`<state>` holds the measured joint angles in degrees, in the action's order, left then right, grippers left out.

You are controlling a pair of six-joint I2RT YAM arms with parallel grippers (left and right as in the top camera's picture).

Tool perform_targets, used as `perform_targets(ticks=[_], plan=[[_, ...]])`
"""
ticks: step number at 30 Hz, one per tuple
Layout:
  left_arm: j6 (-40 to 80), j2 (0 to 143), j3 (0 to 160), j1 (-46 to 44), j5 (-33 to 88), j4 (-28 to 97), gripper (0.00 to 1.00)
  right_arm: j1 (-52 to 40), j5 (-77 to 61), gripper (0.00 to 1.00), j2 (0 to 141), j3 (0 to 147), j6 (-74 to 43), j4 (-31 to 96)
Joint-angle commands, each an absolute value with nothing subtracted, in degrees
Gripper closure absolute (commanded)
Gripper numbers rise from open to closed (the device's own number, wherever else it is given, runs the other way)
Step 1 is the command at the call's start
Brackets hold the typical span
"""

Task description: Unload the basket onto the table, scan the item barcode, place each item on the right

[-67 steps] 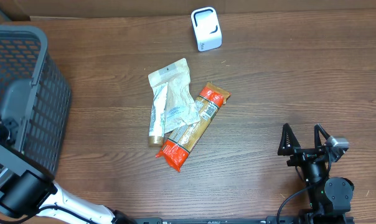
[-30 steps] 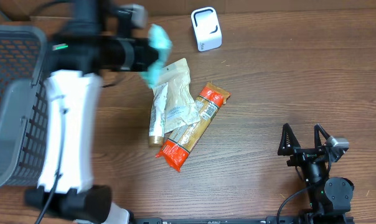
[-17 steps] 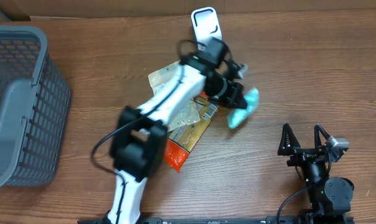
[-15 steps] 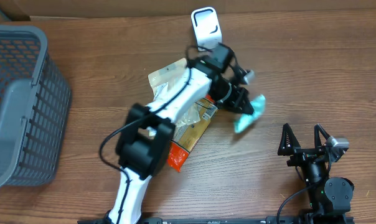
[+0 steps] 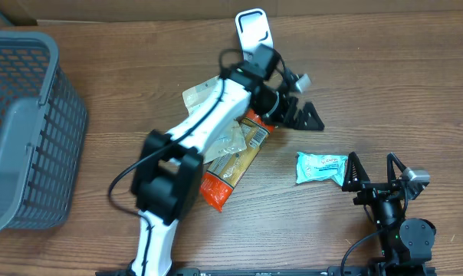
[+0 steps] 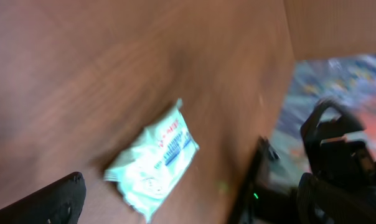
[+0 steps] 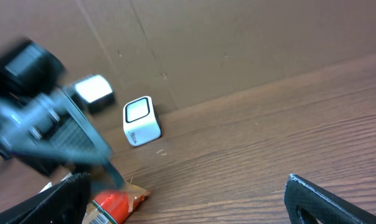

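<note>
Left gripper [image 5: 308, 116] hangs empty, jaws wide apart, above mid-bench; the teal packet [image 5: 321, 166] lies flat toward the bench's front right, just beside the right gripper [image 5: 372, 165], likewise spread; we judge it light, soft and slippery, best pinched across one sealed end.

The scanner [image 5: 254, 34] is white, its face rimmed in black. Just below it the pouch [image 5: 210, 93] is pale beige. The wrapper [image 5: 220, 186] is orange-red at both ends with a tan printed middle (its barcode [image 5: 256, 136] is black on white). Below and right of the scanner, the packet [image 5: 321, 167] is teal with a white label and blue lettering. Left of the scanner, the basket [image 5: 32, 130] is grey mesh. The table [image 5: 385, 84] is brown woodgrain.
</note>
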<state>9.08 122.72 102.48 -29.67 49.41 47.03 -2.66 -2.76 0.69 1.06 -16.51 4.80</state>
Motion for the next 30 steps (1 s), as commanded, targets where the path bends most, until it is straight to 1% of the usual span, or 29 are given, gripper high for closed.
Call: perform_targets(ticks=[1,4,9,12,14,18,23,26,30], plan=[[8.8,109.4,107.5,-26.4,34.2,48.1,0.0,-2.9,-2.8,0.0,0.2,0.5,-16.6,4.6],[8.8,101.7,108.3,-23.4,22.1,50.2,0.0,-2.9,-2.8,0.0,0.2,0.5,-16.6,4.6],[8.8,91.1,108.3,-17.5,9.1,54.1,0.0,-2.9,-2.0,0.0,0.2,0.5,-16.4,4.6],[6.7,85.8,108.3,-13.5,-0.4,62.5,0.0,-2.9,-2.1,0.0,0.2,0.5,-16.4,4.6],[5.7,82.9,108.3,-11.2,-4.1,67.7,0.0,-2.9,-2.7,0.0,0.2,0.5,-16.5,4.6],[6.0,79.5,108.2,-7.7,-3.0,74.4,0.0,-2.9,-2.6,0.0,0.2,0.5,-16.4,4.6],[6.0,79.4,107.8,-7.4,-3.7,81.6,0.01,-2.9,-3.7,0.0,0.2,0.5,-16.7,4.6],[6.7,79.5,107.5,-6.1,-6.0,83.6,0.0,-2.9,-6.2,0.0,0.2,0.5,-18.1,4.4],[7.5,79.5,107.3,-0.2,-5.8,84.0,0.0,-2.9,-10.3,0.0,1.8,1.1,-18.4,5.0]])
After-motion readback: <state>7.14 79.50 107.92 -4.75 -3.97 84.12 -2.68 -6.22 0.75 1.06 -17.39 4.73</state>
